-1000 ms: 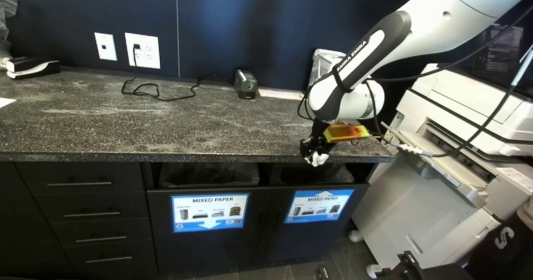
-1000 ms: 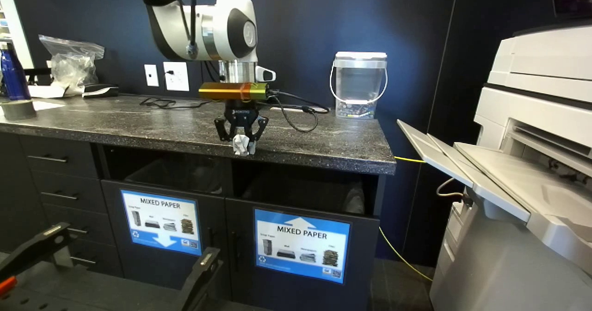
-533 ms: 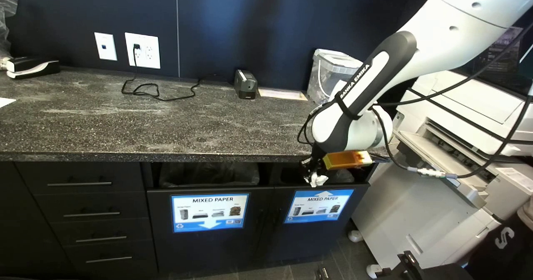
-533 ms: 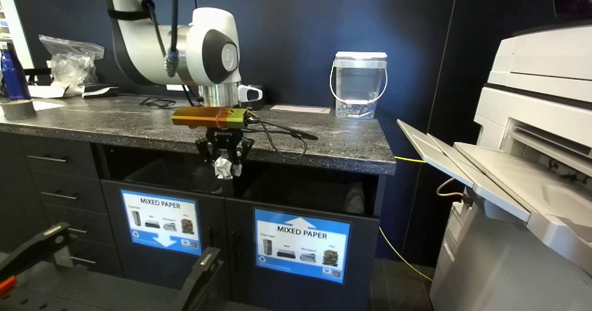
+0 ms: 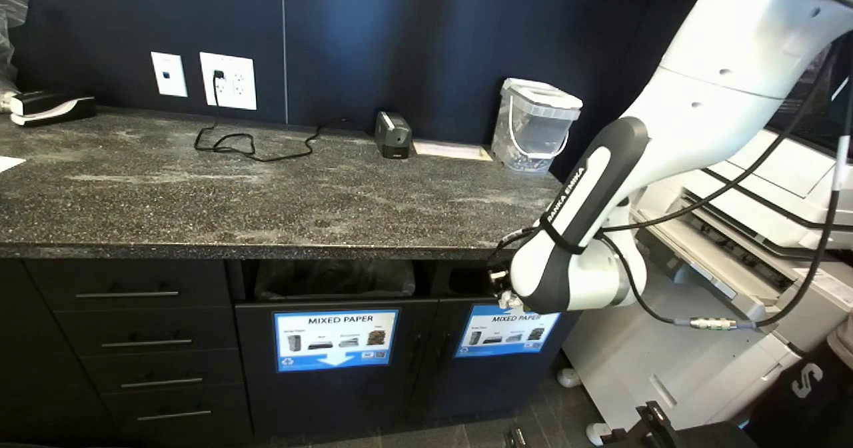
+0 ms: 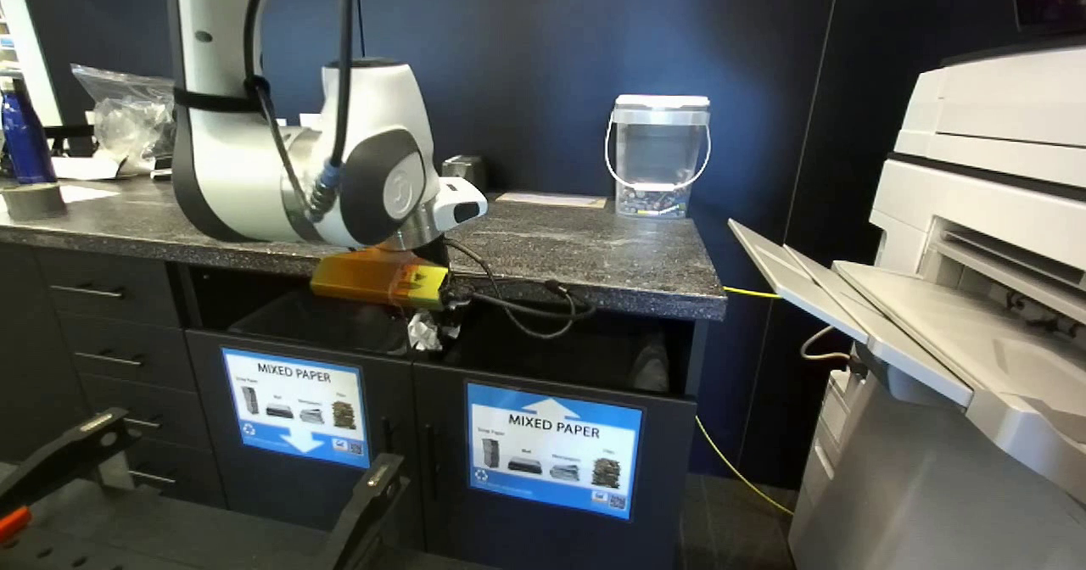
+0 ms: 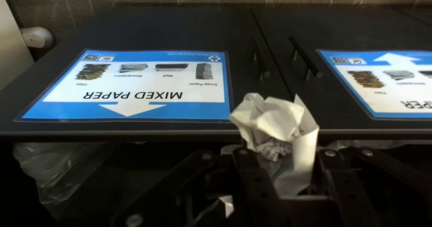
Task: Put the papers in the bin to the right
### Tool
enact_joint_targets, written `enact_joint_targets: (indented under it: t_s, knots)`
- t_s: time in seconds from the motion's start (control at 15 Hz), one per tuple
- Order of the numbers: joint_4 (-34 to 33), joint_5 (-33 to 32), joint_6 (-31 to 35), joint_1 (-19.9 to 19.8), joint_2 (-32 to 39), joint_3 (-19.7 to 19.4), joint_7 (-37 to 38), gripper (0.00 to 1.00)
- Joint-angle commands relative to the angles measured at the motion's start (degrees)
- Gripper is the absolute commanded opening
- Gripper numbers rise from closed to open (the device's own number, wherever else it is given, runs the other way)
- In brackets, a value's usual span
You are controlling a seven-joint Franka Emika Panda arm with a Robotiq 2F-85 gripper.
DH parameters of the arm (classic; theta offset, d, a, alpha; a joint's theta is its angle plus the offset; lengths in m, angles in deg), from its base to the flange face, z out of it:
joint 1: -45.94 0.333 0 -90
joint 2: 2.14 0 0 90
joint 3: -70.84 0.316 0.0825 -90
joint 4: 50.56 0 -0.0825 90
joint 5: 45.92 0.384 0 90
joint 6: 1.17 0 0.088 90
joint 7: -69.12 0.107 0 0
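A speckled bench [image 5: 266, 198] tops black drawers [image 5: 143, 360] against a dark blue wall [image 5: 393, 48] catching soft light, above a dark floor [image 5: 555, 409] lined with seams.

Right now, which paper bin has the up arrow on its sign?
The bin nearer the printer, on the right in both exterior views. Its sign has an arrow pointing up; the other sign has one pointing down.

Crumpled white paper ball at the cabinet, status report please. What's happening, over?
Black two-fingered gripper: closed on crumpled white paper ball. Not yet dropped into right-hand dark rectangular bin slot. Black panel edge nearby, possible snag.
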Motion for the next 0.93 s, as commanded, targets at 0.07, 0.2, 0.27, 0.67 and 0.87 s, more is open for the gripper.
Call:
enact_joint_targets:
  t_s: [0.07,0.2,0.27,0.67,0.87]
  knots:
    - [-3.0,5.8,17.0,1.4,10.4,-0.9,0.3,0.14]
    - [-5.0,6.7,23.1,0.5,14.6,-0.3,0.5,0.14]
    - [-6.4,6.5,26.1,-0.4,16.7,0.2,0.9,0.14]
    - [-16.8,-0.8,39.2,-6.3,28.0,2.7,4.2,0.14]
    - [-22.9,-3.7,41.5,-8.7,33.3,3.3,5.3,0.14]
